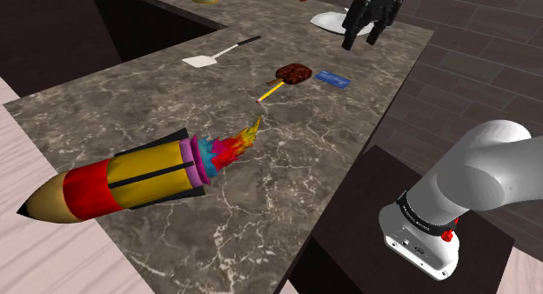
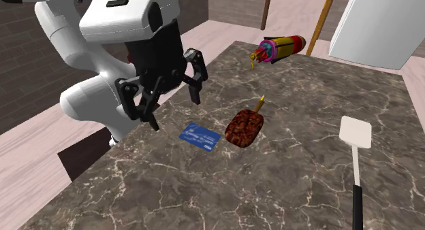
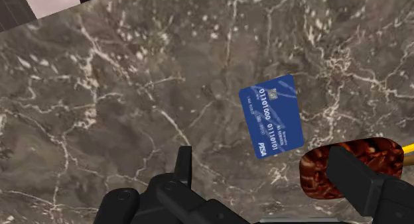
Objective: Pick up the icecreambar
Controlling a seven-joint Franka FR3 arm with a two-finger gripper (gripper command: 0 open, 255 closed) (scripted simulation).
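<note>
Tool (image 2: 176, 113) hangs open above the worktop (image 1: 348, 153), its two black fingers spread apart with nothing between them. It sits over the edge of the worktop nearest the arm's stand.

Closest to it is a blue card (image 3: 272, 116), lying flat on the stone just ahead of the open fingers. Immediately past the card, and apart from it, lies the icecreambar (image 2: 244, 128). It is a dark brown, rough-textured slab lying flat, with its brown stick pointing away from the tool.

The step in hand looks like the approach. To do it well, the tool should probably pass over the card and centre on the brown slab. It would then turn so the fingers close across the narrow sides, not along the stick. The bar lies low on a hard surface, so the fingertips likely need to come almost to the stone before closing. Coming down short could pinch the card instead.

Farther off, a white spatula (image 2: 355, 133) with a black handle rests beyond the bar. Farther still lies a toy rocket (image 1: 130, 179) in red and yellow with a rainbow flame. A white plate (image 1: 326, 21) sits close behind the tool.

The worktop is dark brown marble with pale veins. Around it are a pale pink planked floor and dark tiled surfaces.
</note>
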